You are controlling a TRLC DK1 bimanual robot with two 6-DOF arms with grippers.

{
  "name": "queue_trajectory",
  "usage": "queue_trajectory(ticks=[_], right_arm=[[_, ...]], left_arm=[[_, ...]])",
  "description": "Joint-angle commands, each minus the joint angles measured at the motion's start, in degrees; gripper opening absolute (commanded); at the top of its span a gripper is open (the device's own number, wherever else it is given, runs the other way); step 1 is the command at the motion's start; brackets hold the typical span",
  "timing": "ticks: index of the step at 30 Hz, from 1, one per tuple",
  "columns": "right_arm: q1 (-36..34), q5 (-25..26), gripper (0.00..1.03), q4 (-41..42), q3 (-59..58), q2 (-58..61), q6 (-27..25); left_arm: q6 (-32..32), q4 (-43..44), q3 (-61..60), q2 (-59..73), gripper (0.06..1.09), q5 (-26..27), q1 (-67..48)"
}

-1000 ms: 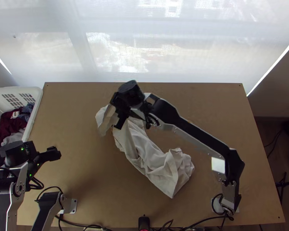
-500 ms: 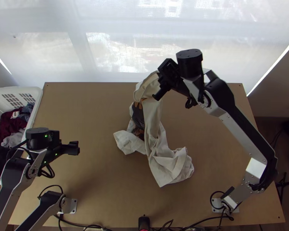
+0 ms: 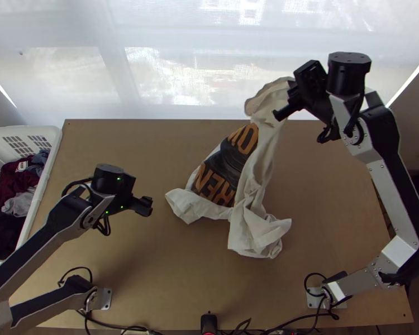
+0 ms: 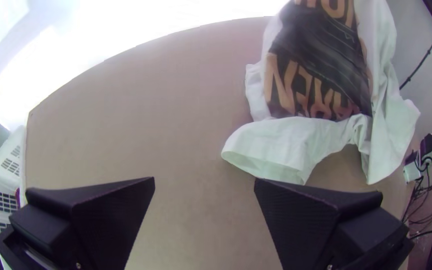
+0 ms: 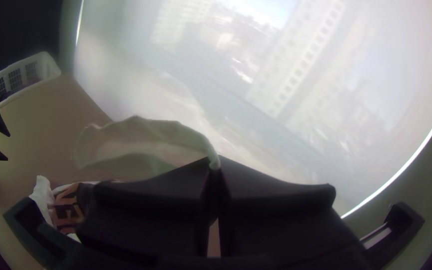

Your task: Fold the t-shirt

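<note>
The right gripper (image 3: 289, 99) is closed on the raised end of the t-shirt (image 3: 255, 178), while the left gripper (image 3: 144, 206) hangs wide open above the table (image 3: 120, 151).

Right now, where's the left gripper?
In the top view, the left gripper is left of centre above the table, between the white basket and the shirt, nearer the shirt.

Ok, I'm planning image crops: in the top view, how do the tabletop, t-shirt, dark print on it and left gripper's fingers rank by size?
Largest to smallest:
1. Tabletop
2. T-shirt
3. Dark print
4. Left gripper's fingers
</note>
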Motion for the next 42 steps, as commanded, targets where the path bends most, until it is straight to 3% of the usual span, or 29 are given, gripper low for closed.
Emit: queue_trajectory(ticks=[1,9,25,30,32,34,38,42], right_arm=[[-8.7,0.3,0.03,0.0,-4.0,-4.6,0.0],[-13.2,0.4,0.03,0.1,-9.2,-9.4,-0.3],[-12.8,0.4,0.03,0.3,-14.5,-12.3,-0.3],[-12.9,0.4,0.03,0.3,-16.3,-13.3,-1.0],[-12.9,0.4,0.03,0.3,-16.8,-13.6,-1.1],[-13.0,0.5,0.03,0.3,-17.1,-14.0,-1.2],[-13.2,0.5,0.03,0.3,-17.8,-14.8,-1.4],[-13.2,0.5,0.03,0.3,-18.0,-15.5,-1.4]], left_arm=[[0.6,3.9,4.8,11.4,1.03,0.0,-8.2],[1.8,5.5,10.8,24.7,1.03,0.0,-12.2],[-4.0,7.0,29.1,44.9,1.03,0.1,-14.5],[-5.2,5.5,33.4,48.6,0.97,1.1,-16.5],[-5.4,5.3,34.7,50.0,0.90,2.0,-17.0],[-5.4,5.3,35.8,51.1,0.73,2.1,-17.4],[-5.4,5.3,37.5,52.2,0.12,2.4,-16.9],[-5.2,3.6,36.5,48.9,0.10,2.4,-14.9]])
